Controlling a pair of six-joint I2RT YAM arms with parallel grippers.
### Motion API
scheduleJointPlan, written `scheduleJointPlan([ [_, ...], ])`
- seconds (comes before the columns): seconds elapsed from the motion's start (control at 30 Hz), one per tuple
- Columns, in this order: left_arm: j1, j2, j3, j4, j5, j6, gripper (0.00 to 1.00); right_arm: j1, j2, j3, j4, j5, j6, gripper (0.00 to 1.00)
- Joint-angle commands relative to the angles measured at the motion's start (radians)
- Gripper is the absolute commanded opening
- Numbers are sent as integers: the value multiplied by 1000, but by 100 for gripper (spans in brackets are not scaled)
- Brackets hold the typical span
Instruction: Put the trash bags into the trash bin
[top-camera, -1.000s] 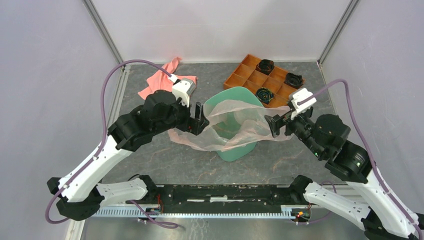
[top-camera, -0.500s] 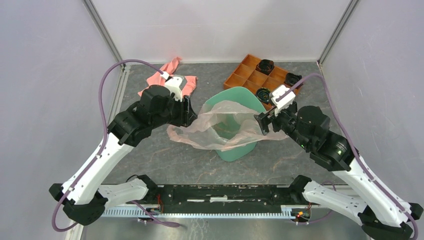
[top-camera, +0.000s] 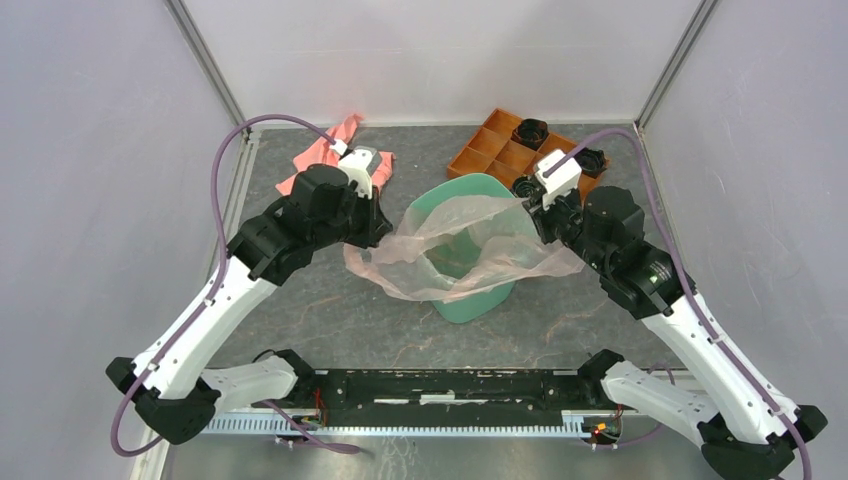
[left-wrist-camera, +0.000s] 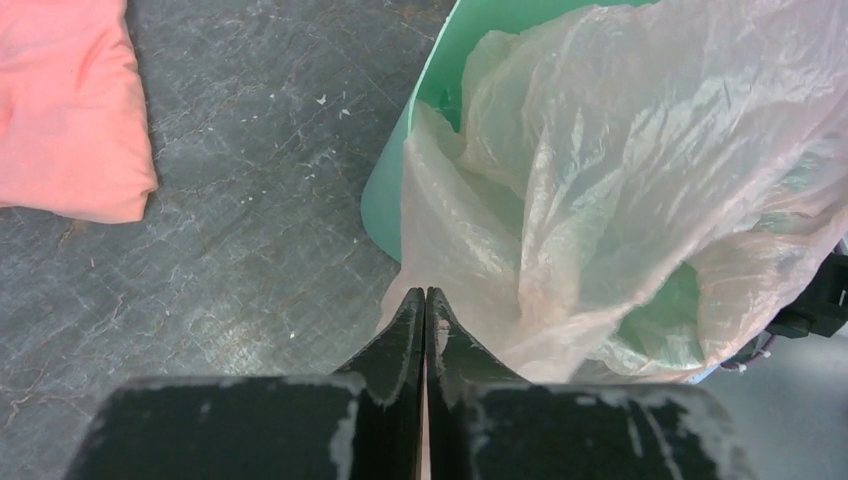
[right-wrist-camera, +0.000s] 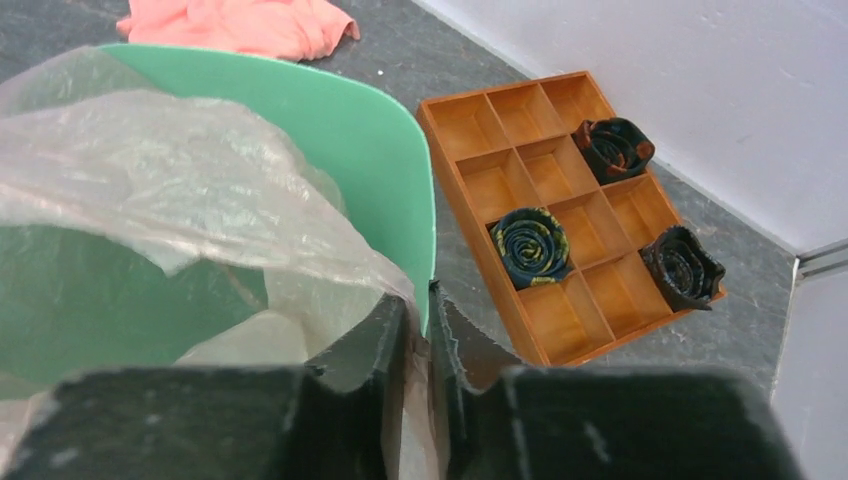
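Bag (top-camera: 470, 225): pink film spread across bin (top-camera: 468, 306) mouth, partly sagging inside, edges hanging outside left and right rims. Left jaws: together on bag's left edge. Right jaws: together, apparently pinching film at right rim. Bin: mid-table (top-camera: 330, 310).

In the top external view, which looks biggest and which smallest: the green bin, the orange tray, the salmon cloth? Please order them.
1. green bin, partly under the trash bag
2. orange tray
3. salmon cloth; partly hidden, so this rank is less sure
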Motion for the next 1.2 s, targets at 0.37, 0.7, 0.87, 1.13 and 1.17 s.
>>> scheduleJointPlan([
  [0.37, 12, -84, 32, 108, 7, 64, 62, -101, 51, 1, 98, -151, 3, 11],
  [0.7, 13, -20, 51, -5, 326, 212, 100, -101, 33, -15, 99, -185, 7, 12],
  [0.87, 13, 8, 54, -7, 242, 209, 93, -101, 27, -30, 118, -188, 4, 12],
  [1.13, 14, 32, 75, -4, 124, 135, 32, -137, 58, -34, 127, -171, 26, 12],
  [1.17, 14, 36, 77, 1, 103, 127, 25, -143, 65, -34, 132, -167, 31, 12],
])
